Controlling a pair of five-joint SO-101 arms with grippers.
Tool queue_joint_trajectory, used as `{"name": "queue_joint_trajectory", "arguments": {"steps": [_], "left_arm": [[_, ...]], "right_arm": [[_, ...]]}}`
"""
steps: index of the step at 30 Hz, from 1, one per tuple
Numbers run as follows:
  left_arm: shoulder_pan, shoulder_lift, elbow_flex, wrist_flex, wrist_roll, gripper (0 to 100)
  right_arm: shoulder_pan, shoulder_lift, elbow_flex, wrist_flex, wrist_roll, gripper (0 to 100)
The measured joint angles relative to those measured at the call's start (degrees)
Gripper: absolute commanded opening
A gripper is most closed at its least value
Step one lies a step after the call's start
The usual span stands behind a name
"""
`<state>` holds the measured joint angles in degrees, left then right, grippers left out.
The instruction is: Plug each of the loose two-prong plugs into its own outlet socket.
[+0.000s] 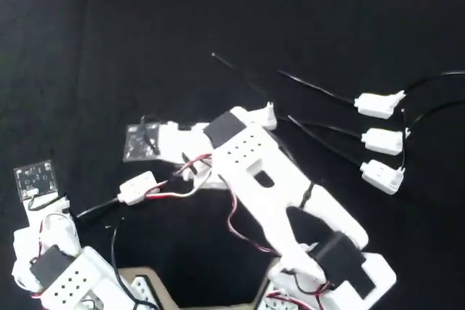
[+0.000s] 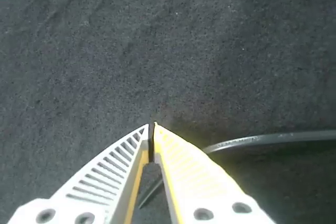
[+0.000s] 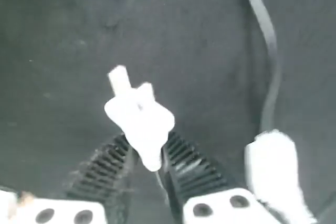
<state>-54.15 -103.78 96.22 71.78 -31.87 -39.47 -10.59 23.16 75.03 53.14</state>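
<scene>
Now gripping a white two-prong plug [image 3: 139,114] by its body in the right gripper [image 3: 147,142] above the black cloth [image 3: 52,51], with the left gripper [image 2: 152,127] pinched shut and a black cable [image 2: 262,140] passing beneath it.

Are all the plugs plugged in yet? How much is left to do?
Not finished yet. Done: nothing for sure. Three white cable pieces lie in a row, and I cannot tell whether any is already joined. In hand: the right gripper is shut on a white plug, its prong bare, not in any socket. Left: pushing that plug in, and probably more.
</scene>
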Motion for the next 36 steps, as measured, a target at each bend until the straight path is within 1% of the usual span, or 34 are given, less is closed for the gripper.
{"name": "queue_joint_trajectory", "arguments": {"steps": [4,8,11,15,16,20,22,25,28,32,34,36], "left_arm": [[0.0,0.0,0.0,0.0,0.0,4],[0.0,0.0,0.0,0.0,0.0,4],[0.0,0.0,0.0,0.0,0.0,4],[0.0,0.0,0.0,0.0,0.0,4],[0.0,0.0,0.0,0.0,0.0,4],[0.0,0.0,0.0,0.0,0.0,4],[0.0,0.0,0.0,0.0,0.0,4],[0.0,0.0,0.0,0.0,0.0,4],[0.0,0.0,0.0,0.0,0.0,4],[0.0,0.0,0.0,0.0,0.0,4],[0.0,0.0,0.0,0.0,0.0,4],[0.0,0.0,0.0,0.0,0.0,4]], "right_arm": [[-0.97,-0.09,-5.63,1.23,2.73,1.5],[-2.64,0.88,-6.07,1.32,4.22,1.8],[-2.73,6.42,-6.07,1.23,5.63,1.8],[-0.62,15.21,-6.07,-3.25,5.8,2.6],[-0.26,16.79,-6.07,-4.13,5.8,4.7],[0.26,19.96,-6.07,-5.27,5.8,20.2],[0.35,20.04,-6.07,-5.45,5.8,26.0],[1.32,20.04,-6.07,-5.45,5.8,31.2],[2.46,20.04,-6.77,-3.43,5.71,32.6],[3.52,16.35,-9.49,1.58,1.76,32.8],[3.69,12.48,-11.16,3.69,-3.34,32.9],[3.78,8.44,-12.13,5.45,-10.9,32.8]]}}
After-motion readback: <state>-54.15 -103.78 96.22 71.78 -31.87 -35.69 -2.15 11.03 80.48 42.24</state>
